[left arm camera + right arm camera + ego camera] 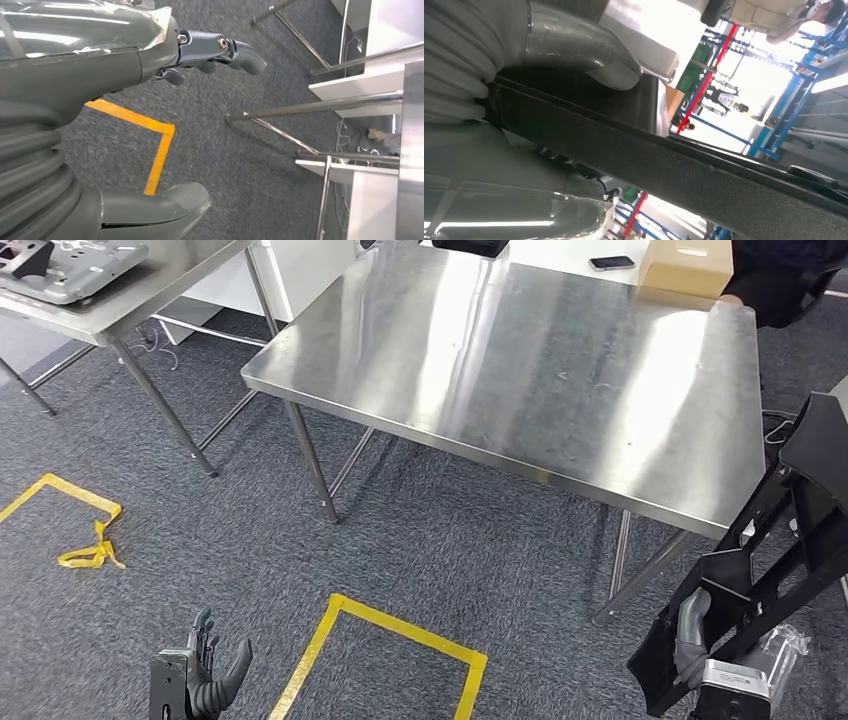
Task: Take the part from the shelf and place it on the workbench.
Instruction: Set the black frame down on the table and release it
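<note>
One part (790, 540): black, angular, ribbed frame, at 4 o'clock off the steel worktop (520, 370) edge. Right hand (700, 650) fingers wrapped round it. Left hand (195, 675) fingers spread, empty.

Grey carpet (480, 570) with yellow tape outlines (380, 655) lies under a steel bench (520, 370); a second steel table (130, 295) stands beside its left edge.

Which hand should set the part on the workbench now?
Right. The right hand already grips the black part beside the workbench; the left hand hangs low over the carpet, holding nothing.
</note>
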Controlling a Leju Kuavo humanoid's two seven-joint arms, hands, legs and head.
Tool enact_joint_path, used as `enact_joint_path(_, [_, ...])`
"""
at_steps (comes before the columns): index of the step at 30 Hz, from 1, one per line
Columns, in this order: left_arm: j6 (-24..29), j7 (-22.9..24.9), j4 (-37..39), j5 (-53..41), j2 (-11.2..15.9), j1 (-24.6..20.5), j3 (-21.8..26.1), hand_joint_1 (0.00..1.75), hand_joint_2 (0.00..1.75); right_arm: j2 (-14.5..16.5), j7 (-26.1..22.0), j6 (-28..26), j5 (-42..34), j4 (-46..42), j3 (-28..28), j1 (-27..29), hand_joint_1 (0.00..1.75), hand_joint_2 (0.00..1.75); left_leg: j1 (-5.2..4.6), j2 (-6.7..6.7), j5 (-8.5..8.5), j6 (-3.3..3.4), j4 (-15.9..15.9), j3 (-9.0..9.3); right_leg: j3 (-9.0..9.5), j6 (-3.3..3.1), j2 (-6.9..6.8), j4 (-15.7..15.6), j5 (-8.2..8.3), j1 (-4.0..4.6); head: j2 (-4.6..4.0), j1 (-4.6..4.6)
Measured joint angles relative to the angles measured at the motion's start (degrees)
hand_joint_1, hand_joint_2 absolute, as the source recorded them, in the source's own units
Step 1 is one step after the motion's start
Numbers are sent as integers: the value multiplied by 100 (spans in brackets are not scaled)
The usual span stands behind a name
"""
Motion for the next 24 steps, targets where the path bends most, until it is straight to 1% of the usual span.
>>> enact_joint_path(1, [2, 0, 4, 30, 10, -1, -13, 0, 175, -1, 9, 5, 27, -7, -1, 8, 175, 175, -38, -2, 165, 66, -333, 142, 27, 10, 9, 0, -39, 30, 0, 8])
enact_joint_path(2, [8, -3, 7, 58, 22, -4, -29, 0, 175, -7, 30, 18, 71, -16, -2, 16, 175, 175, -71, -4, 241, 101, -577, 259, 45, 28, 18, 0, -70, 42, 1, 10])
enact_joint_path(3, [16, -7, 13, 90, 39, -6, -47, 0, 175, -17, 67, 47, 126, -22, -3, 24, 175, 175, -99, -5, 233, 114, -683, 319, 43, 51, 22, -7, -91, 47, 1, 15])
enact_joint_path(4, [22, -13, 20, 124, 54, -8, -63, 0, 175, -31, 115, 86, 185, -28, -2, 29, 175, 175, -116, -5, 201, 106, -718, 345, 49, 79, 22, -19, -102, 53, 0, 15])
enact_joint_path(5, [28, -22, 23, 157, 68, -10, -79, 0, 175, -49, 165, 126, 237, -33, 0, 33, 175, 175, -124, -10, 189, 99, -763, 367, 59, 106, 21, -41, -112, 42, 1, 10])
enact_joint_path(7, [31, -39, 28, 204, 92, -10, -118, 0, 175, -93, 238, 189, 300, -40, 1, 27, 175, 175, -103, -16, 192, 112, -861, 430, 45, 151, 11, -2, -167, 26, 0, 11])
enact_joint_path(8, [31, -50, 30, 215, 101, -13, -137, 0, 175, -117, 256, 205, 317, -43, -1, 18, 175, 175, -86, -16, 193, 120, -908, 471, -30, 161, 8, 161, -243, 23, 0, 15])
enact_joint_path(9, [31, -60, 33, 221, 109, -14, -157, 0, 175, -141, 275, 220, 329, -44, -4, 9, 175, 175, -76, -16, 190, 130, -938, 503, -165, 159, 7, 414, -339, 10, 0, 16])
enact_joint_path(10, [33, -69, 40, 226, 117, -16, -174, 0, 175, -160, 299, 240, 341, -43, -10, 3, 175, 175, -76, -16, 179, 141, -946, 522, -369, 154, 6, 761, -455, 7, 0, 17])
enact_joint_path(11, [37, -75, 50, 240, 122, -16, -191, 0, 175, -174, 333, 273, 361, -38, -17, -2, 175, 175, -76, -16, 164, 148, -945, 536, -612, 159, 6, 1144, -559, 1, 0, 16])
enact_joint_path(12, [42, -77, 62, 257, 125, -15, -208, 0, 175, -186, 373, 313, 380, -32, -24, -3, 175, 175, -76, -17, 146, 149, -944, 552, -808, 182, 6, 1411, -600, -5, 0, 16])
enact_joint_path(13, [49, -78, 75, 275, 127, -14, -226, 0, 175, -196, 413, 360, 399, -25, -31, -4, 175, 175, -73, -21, 124, 145, -943, 578, -928, 232, 5, 1507, -554, -13, -1, 16])
enact_joint_path(14, [57, -79, 87, 292, 131, -13, -244, 0, 175, -205, 448, 397, 416, -19, -36, -7, 175, 175, -67, -29, 99, 133, -943, 613, -927, 303, 4, 1362, -405, -24, -1, 17])
enact_joint_path(15, [66, -79, 96, 302, 134, -13, -261, 0, 175, -215, 471, 417, 423, -15, -42, -12, 175, 175, -59, -37, 73, 113, -942, 656, -804, 377, 0, 998, -187, -38, -1, 17])
enact_joint_path(16, [77, -79, 104, 308, 140, -14, -279, 0, 175, -223, 486, 430, 428, -13, -48, -21, 175, 175, -55, -45, 45, 88, -942, 697, -647, 426, -11, 587, 39, -51, -1, 21])
enact_joint_path(17, [86, -80, 109, 315, 147, -15, -292, 0, 175, -230, 495, 431, 431, -10, -53, -31, 175, 175, -63, -53, 17, 57, -939, 728, -506, 434, -20, 248, 208, -48, -1, 23])
enact_joint_path(18, [93, -81, 112, 319, 156, -16, -302, 0, 175, -235, 502, 433, 434, -5, -61, -42, 175, 175, -74, -57, -3, 27, -937, 745, -416, 396, -25, 47, 306, -42, 0, 24])
enact_joint_path(19, [97, -82, 114, 322, 165, -16, -308, 0, 175, -237, 510, 435, 437, 1, -68, -50, 175, 175, -84, -59, -14, 0, -939, 752, -385, 334, -28, -17, 341, -28, 0, 22])
enact_joint_path(20, [101, -85, 114, 327, 172, -17, -311, 0, 175, -238, 518, 448, 439, 7, -74, -56, 175, 175, -89, -59, -20, -24, -945, 757, -375, 272, -23, -28, 345, -11, 0, 18])
enact_joint_path(21, [106, -87, 114, 330, 178, -18, -315, 0, 175, -239, 525, 464, 441, 10, -80, -62, 175, 175, -84, -55, -27, -47, -951, 760, -367, 212, -18, -32, 350, -18, 0, 14])
enact_joint_path(22, [111, -92, 114, 334, 182, -20, -319, 0, 175, -238, 533, 487, 441, 12, -84, -70, 175, 175, -75, -48, -54, -73, -923, 749, -355, 167, -16, -41, 351, -28, -1, 10])
enact_joint_path(23, [117, -97, 113, 337, 185, -26, -326, 0, 175, -237, 541, 511, 443, 13, -86, -82, 175, 175, -66, -40, -130, -100, -811, 699, -338, 117, -16, -52, 349, -42, -1, 1])
enact_joint_path(24, [124, -101, 111, 340, 191, -33, -333, 0, 175, -234, 550, 525, 447, 14, -87, -93, 175, 175, -58, -32, -257, -127, -588, 592, -320, 74, -16, -61, 345, -58, -1, -8])
